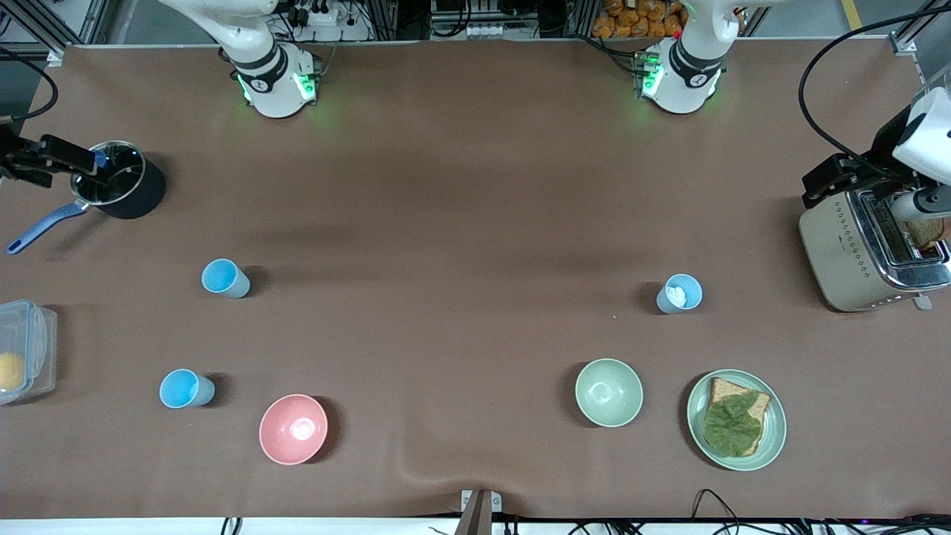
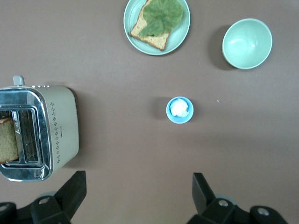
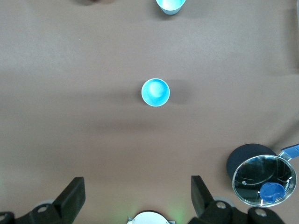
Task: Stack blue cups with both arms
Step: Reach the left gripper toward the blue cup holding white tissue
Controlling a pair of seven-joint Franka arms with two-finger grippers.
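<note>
On the brown surface [image 1: 475,223], front view: three blue cups are standing upright, well apart, neither arm touching any.
Cups toward the right arm's end: one blue cup [image 1: 224,279] is sitting farther from the camera; another blue cup [image 1: 185,389] is sitting nearer, beside the pink bowl [image 1: 293,429].
Cup toward the left arm's end: a third blue cup [image 1: 679,293] is holding something white inside — it is standing farther from the camera than the pale green bowl [image 1: 608,391] and the plate [image 1: 773,423] with bread and a leaf.
Edges: a toaster [image 1: 854,253] is sitting at the left arm's end, a lidded pot [image 1: 119,182] at the right arm's end.
Left wrist view: the left pincer [image 2: 138,196] is hovering high over bare surface, fingers spread wide and gripping nothing; the cup with the white contents is showing between toaster and green bowl.
Right wrist view: the right pincer [image 3: 138,198] is likewise hanging open and empty — one blue cup is lying centred in the view, a second is showing at the frame's edge.
</note>
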